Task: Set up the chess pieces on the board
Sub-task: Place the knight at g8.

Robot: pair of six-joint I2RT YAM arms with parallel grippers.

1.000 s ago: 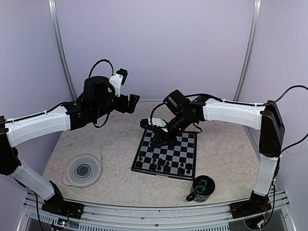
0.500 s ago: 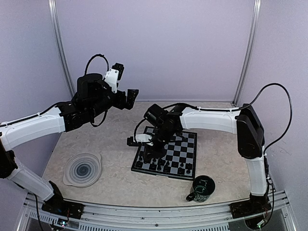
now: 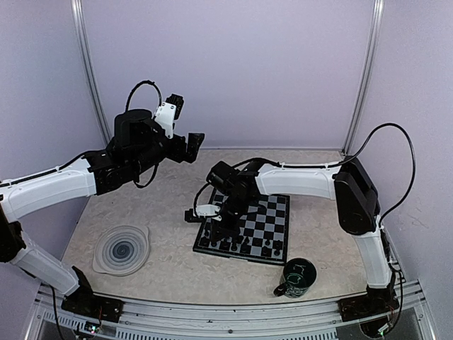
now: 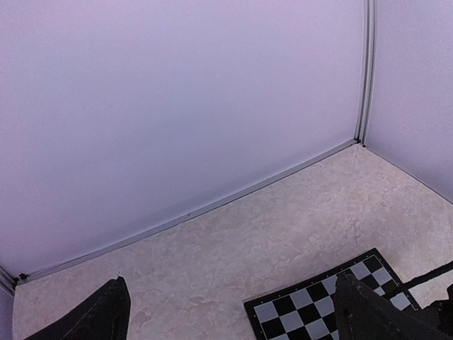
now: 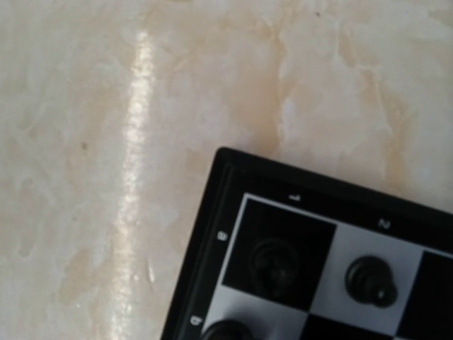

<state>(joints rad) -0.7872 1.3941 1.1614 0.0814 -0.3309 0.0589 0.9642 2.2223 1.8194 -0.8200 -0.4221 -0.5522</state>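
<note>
The board (image 3: 272,212) lies at the table's middle, and the chess pieces (image 3: 244,246) stand in its two near rows. My right gripper (image 3: 218,228) points down over the board's near left corner. Its fingers are out of the right wrist view, and it is shut. That view shows the board's corner (image 5: 212,212) with one piece (image 5: 276,263) on the dark corner square and another piece (image 5: 369,280) beside it. My left gripper (image 3: 192,145) hangs high at the back left, open and empty. Its fingers (image 4: 106,315) frame the board's far corner (image 4: 311,312).
A dark green mug (image 3: 297,278) stands near the front edge, right of the board. A round grey spiral-patterned plate (image 3: 122,249) lies at the front left. Purple walls close the back and both sides.
My right arm has swung left and nearer, from over the board's far left part to its near left corner. The left arm rose slightly, then held still.
</note>
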